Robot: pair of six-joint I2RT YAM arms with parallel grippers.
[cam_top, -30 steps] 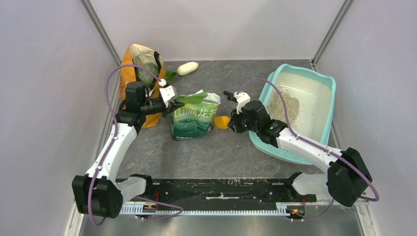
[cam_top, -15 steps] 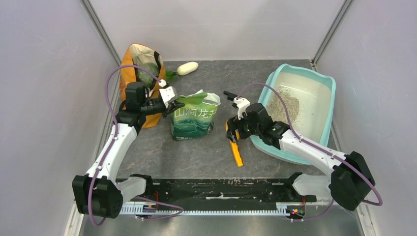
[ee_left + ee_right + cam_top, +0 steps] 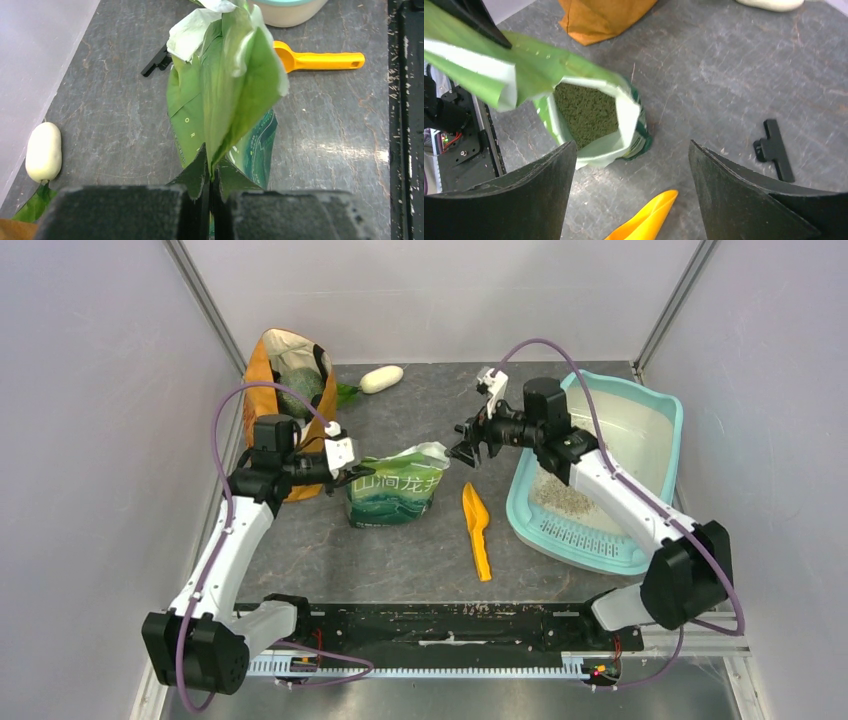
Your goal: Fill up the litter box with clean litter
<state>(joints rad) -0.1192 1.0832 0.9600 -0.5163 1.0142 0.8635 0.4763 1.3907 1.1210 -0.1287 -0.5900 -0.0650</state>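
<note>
- The left gripper (image 3: pixel 210 196), working from the worktop's left edge, is pinched tight on the top flap of the green bag (image 3: pixel 395 492). It holds the mouth up and open. The bag stands near the middle of the worktop.
- The right gripper (image 3: pixel 468 447) hangs with its jaws spread wide and nothing between them. It is above the worktop, just beside the bag on the side facing the right edge.
- The litter box (image 3: pixel 640 440) lies along the right edge, its long axis running from the far right corner toward the near edge, grille end nearest. A small patch of litter (image 3: pixel 562 502) sits by the grille, and most of the floor is bare.
- The key relation is that the bag's mouth lies below the right gripper and toward the left edge, with granules (image 3: pixel 586 112) showing inside. The box lies the opposite way, so any fill has to travel toward the right edge.
- The orange scoop (image 3: pixel 477 530) lies flat between bag and box, toward the near edge from the right gripper. Its bowl points to the far edge and its handle to the near edge. The right arm is clearly the nearer one to it.
</note>
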